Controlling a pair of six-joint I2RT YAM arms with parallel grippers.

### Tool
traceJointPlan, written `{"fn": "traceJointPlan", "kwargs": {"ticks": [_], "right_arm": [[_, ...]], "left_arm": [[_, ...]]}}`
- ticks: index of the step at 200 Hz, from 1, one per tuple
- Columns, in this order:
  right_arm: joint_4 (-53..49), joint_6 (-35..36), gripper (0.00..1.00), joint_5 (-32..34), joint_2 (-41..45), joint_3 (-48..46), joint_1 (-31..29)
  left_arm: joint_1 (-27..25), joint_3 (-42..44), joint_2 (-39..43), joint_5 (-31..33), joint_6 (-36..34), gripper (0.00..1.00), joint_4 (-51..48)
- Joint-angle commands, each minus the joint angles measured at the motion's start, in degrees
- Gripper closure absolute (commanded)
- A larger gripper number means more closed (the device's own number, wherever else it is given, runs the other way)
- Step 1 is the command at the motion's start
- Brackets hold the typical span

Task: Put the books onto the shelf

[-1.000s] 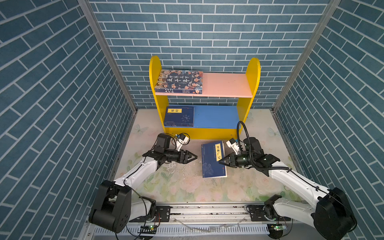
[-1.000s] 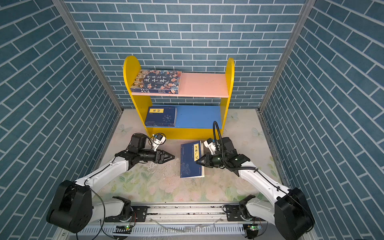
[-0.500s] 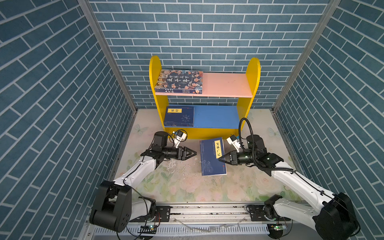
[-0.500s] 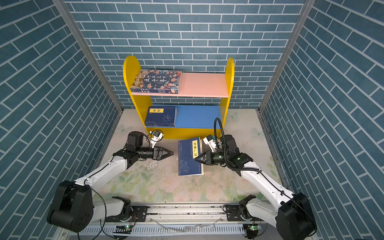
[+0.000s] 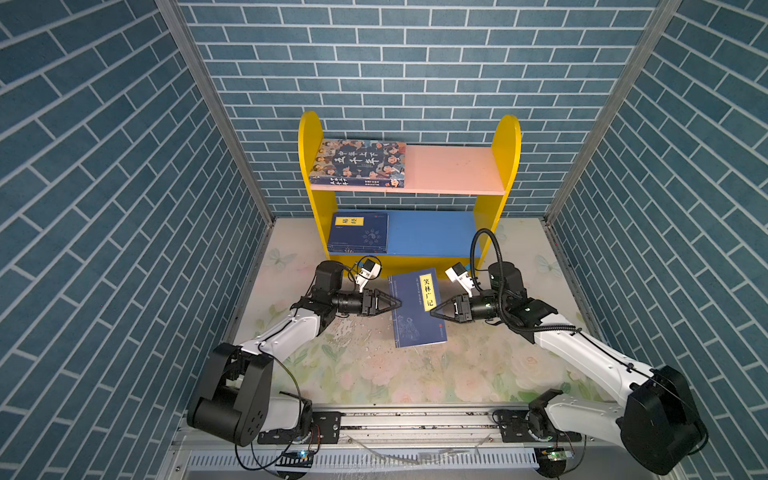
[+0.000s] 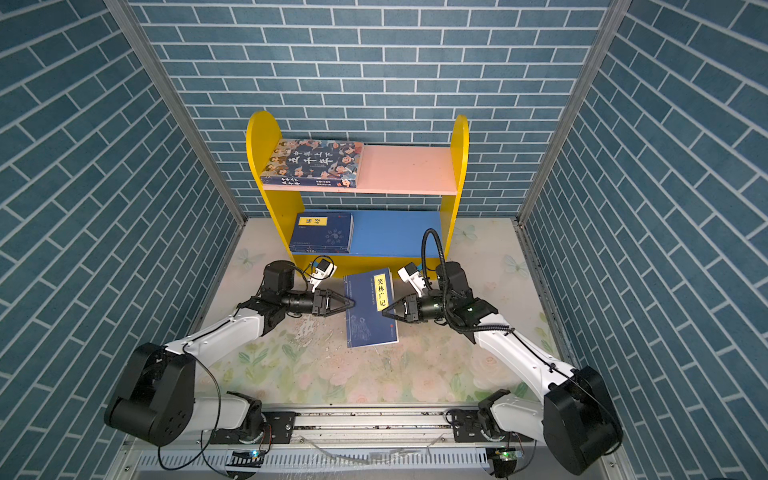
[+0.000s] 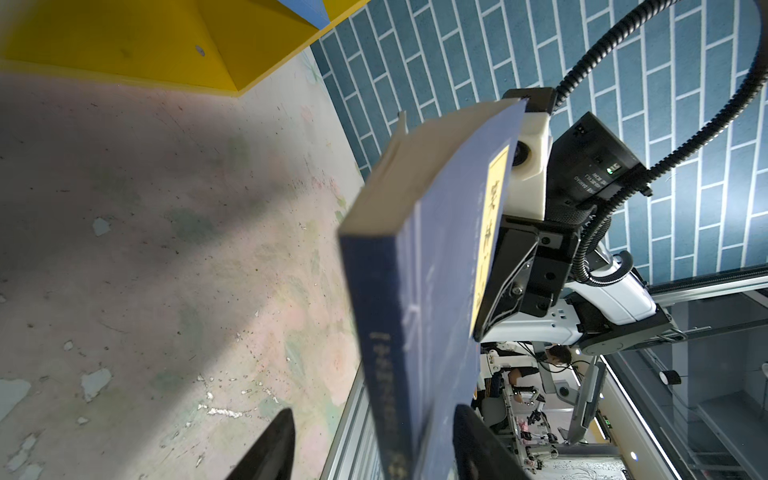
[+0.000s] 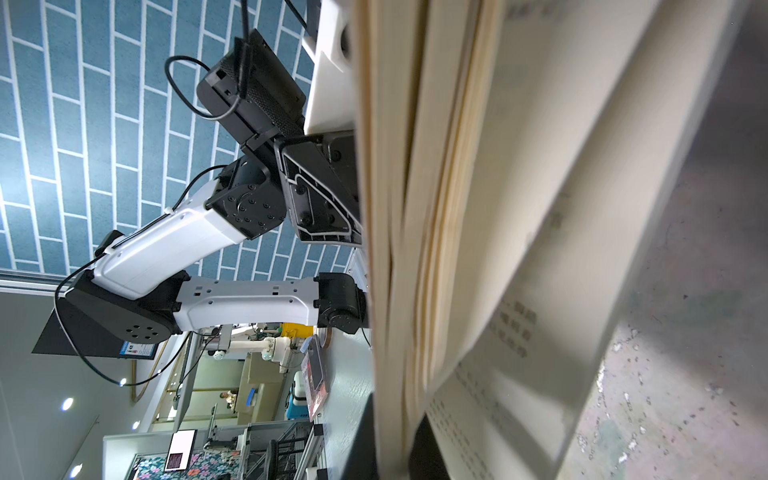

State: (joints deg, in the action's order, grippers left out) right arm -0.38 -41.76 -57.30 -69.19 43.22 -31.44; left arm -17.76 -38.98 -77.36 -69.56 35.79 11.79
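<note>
Navy-blue paperback with yellow title label (image 5: 415, 328): fore-edge pinched by right gripper (image 5: 433, 312), spine between spread jaws of left gripper (image 5: 397, 304). Yellow two-tier shelf (image 5: 506, 158) just behind.

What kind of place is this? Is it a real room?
Probably a robot practice booth in a lab, not a real room: brick-print panels box it in, two robot arms sit on a metal rail, and a small yellow shelf holds books.
</note>
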Motion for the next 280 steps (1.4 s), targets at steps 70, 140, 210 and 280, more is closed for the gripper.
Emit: {"fn": "traceJointPlan", "kwargs": {"ticks": [70,140,210,280], "right_arm": [[2.67,2.36,1.0,-5.85,-5.31,3.09,-0.99],[-1.23,3.1,0.39,5.14,-0.95,2.27,-0.09],[6.4,-7.4,0.2,16.98,12.38,-6.55,1.0],[32.05,-22.2,0.14,20.88,13.08,-15.52,-1.43]], "left_arm": [[-0.19,-4.35,-0.68,-1.55,6.16,0.75,3.24],[-0.09,-5.83,2.42,1.84,-3.06,1.0,-5.79],[2.47,-18.7,2.08,5.23,-18.07,1.0,-27.6],[9.55,-13.54,5.47,13.57,10.3,1.0,-2.48]]}}
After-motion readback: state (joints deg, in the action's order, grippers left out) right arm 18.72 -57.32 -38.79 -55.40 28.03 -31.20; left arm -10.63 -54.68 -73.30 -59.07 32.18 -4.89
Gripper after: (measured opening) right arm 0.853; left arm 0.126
